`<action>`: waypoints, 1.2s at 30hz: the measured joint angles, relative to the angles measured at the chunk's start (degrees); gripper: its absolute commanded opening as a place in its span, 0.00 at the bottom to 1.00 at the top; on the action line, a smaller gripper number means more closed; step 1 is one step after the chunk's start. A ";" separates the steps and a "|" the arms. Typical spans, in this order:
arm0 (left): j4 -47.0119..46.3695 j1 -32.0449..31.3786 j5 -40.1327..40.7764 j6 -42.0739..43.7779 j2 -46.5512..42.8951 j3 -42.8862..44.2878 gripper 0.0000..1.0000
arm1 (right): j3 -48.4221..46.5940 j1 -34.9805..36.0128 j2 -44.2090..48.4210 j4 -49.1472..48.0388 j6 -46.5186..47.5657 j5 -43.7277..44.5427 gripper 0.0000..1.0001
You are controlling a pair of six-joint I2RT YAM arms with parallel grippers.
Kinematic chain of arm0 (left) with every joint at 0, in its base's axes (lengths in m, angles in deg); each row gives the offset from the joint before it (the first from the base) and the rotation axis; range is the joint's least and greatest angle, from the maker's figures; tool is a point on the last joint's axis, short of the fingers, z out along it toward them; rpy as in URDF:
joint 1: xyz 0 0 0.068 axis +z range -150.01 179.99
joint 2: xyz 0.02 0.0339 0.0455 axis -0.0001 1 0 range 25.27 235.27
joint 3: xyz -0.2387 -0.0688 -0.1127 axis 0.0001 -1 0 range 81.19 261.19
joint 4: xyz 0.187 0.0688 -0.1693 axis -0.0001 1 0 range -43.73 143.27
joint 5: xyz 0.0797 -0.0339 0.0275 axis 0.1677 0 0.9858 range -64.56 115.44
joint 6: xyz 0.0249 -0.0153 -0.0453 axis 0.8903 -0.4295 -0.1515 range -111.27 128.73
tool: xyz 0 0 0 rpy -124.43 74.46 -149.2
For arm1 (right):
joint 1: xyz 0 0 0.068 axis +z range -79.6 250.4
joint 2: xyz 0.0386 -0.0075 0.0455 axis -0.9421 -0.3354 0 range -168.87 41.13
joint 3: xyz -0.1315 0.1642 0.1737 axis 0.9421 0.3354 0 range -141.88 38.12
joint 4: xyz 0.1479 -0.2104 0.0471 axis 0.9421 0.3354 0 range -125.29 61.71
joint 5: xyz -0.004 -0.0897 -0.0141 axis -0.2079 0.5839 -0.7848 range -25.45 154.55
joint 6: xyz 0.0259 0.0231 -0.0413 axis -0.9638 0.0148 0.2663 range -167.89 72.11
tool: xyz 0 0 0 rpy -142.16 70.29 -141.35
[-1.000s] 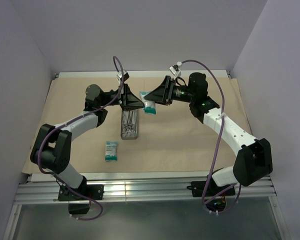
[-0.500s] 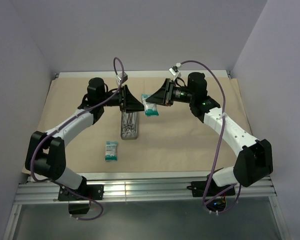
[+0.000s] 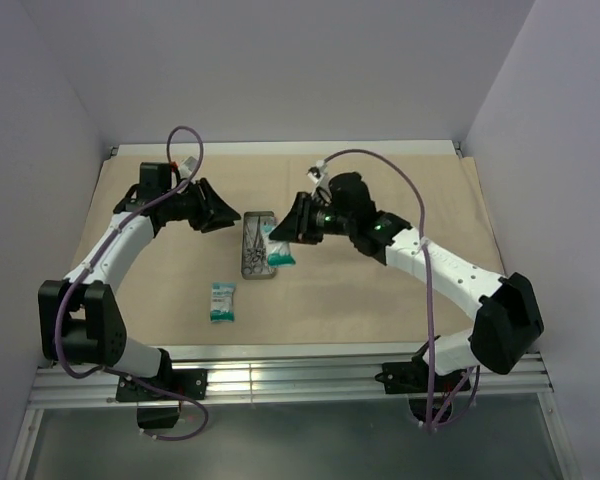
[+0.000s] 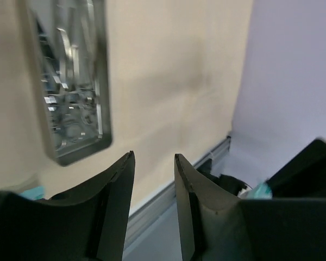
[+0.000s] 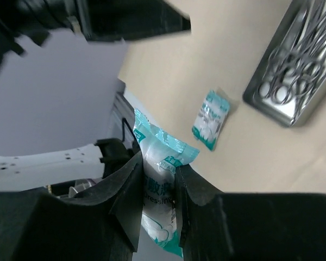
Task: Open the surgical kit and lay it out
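Note:
The tan wrap (image 3: 380, 270) lies spread flat over the table. On it stands the grey metal tray (image 3: 258, 245) with silver ring-handled instruments (image 5: 293, 65) inside. My right gripper (image 3: 277, 240) hovers just right of the tray, shut on a teal-white packet (image 5: 160, 179) that hangs from its fingers (image 5: 127, 185). A second packet (image 3: 222, 301) lies flat on the wrap nearer the front. My left gripper (image 3: 232, 214) is left of the tray, open, with nothing between its fingers (image 4: 117, 201). In the left wrist view the tray (image 4: 70, 81) sits at the upper left.
A metal rail (image 3: 300, 375) runs along the table's front edge with both arm bases on it. Pale walls close in the left, back and right sides. The wrap's back edge meets a white strip (image 3: 280, 148).
The left gripper opened and drew back to the left, away from above the tray. The right gripper shut on the packet and carried it down and left beside the tray.

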State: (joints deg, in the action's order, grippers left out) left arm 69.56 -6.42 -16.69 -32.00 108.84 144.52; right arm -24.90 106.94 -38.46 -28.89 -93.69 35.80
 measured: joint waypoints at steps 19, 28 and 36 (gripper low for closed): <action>8.85 9.22 8.50 7.15 -7.17 -9.20 0.42 | 1.38 21.84 -19.69 0.59 -8.68 25.66 0.35; 9.25 9.22 9.01 7.13 -8.63 -11.06 0.41 | -0.44 22.75 -22.91 0.57 -10.88 31.45 0.40; 9.31 9.22 9.03 7.15 -8.66 -11.13 0.41 | -1.53 22.75 -24.41 1.03 -11.58 33.66 0.41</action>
State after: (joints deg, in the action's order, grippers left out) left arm 78.87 2.80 -7.66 -24.85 100.18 133.40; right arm -26.43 129.69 -62.87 -27.87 -105.27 69.46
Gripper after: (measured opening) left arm 0.408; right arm 0.407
